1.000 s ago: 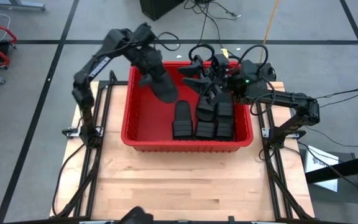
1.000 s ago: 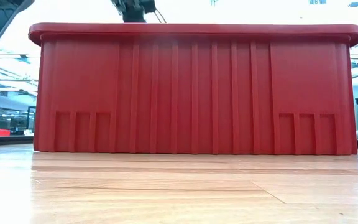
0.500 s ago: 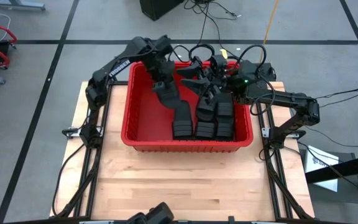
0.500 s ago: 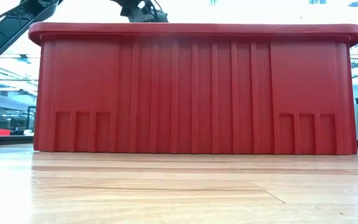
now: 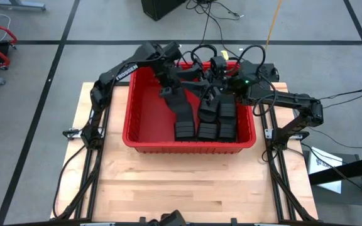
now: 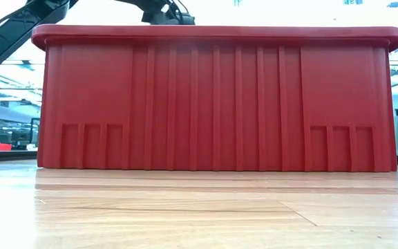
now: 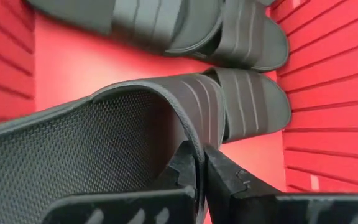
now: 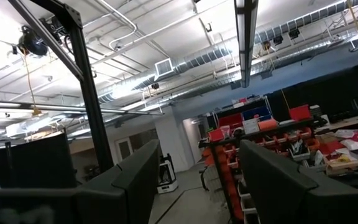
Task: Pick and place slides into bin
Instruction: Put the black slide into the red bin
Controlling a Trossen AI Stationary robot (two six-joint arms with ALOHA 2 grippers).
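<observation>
Low view: the red bin (image 6: 220, 100) fills nearly the whole picture, its ribbed wall hiding everything inside; only a bit of dark arm shows above the rim at upper left, and no slide is visible from here. High view gives the contents: the bin sits on the wooden table (image 5: 187, 182) toward its far edge, with black slides (image 5: 209, 122) lying side by side along the near wall at the right half; the exact count is hard to make out because both arms overlap the pile at the far side. The left gripper (image 5: 176, 88) reaches in over the far rim and is clamped tight on one slide (image 5: 182, 113), which hangs tilted down toward the row. Left wrist view shows what the others cannot: the two fingers (image 7: 225, 177) pinch the held slide's edge (image 7: 104, 143), its dotted footbed and wide ribbed strap clear, with further slides on the red floor beyond. The right gripper (image 5: 222, 69) is over the middle of the bin's far part; right wrist view looks up at the ceiling, fingers (image 8: 278, 180) spread wide, nothing between them.
</observation>
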